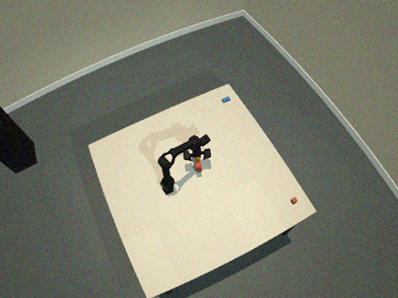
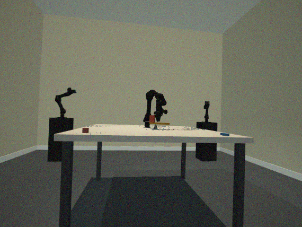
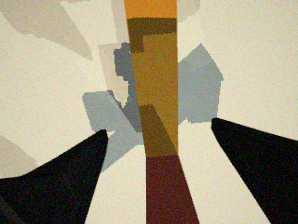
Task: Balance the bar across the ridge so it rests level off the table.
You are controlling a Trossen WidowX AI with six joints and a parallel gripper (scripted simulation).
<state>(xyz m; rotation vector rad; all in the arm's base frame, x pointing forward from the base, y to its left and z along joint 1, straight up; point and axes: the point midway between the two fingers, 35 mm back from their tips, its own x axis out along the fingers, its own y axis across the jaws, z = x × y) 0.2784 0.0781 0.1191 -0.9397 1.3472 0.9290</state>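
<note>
The bar (image 3: 157,100) is yellow-orange with a red block at one end (image 3: 167,192). In the wrist view it runs straight up the middle of the picture, over the grey-blue ridge (image 3: 200,87) beneath it. In the side view the bar (image 2: 159,123) lies level on the small grey ridge (image 2: 155,127), above the table top, with the red end (image 2: 152,119) on the left. My gripper (image 3: 159,128) is open; both black fingers stand well apart from the bar's sides. From above, the gripper (image 1: 198,154) hovers over the bar (image 1: 198,164).
A small blue block (image 1: 226,99) lies near the table's far right corner, and a small red cube (image 1: 293,200) near the front right edge. Black pedestals with robot arms stand off the table.
</note>
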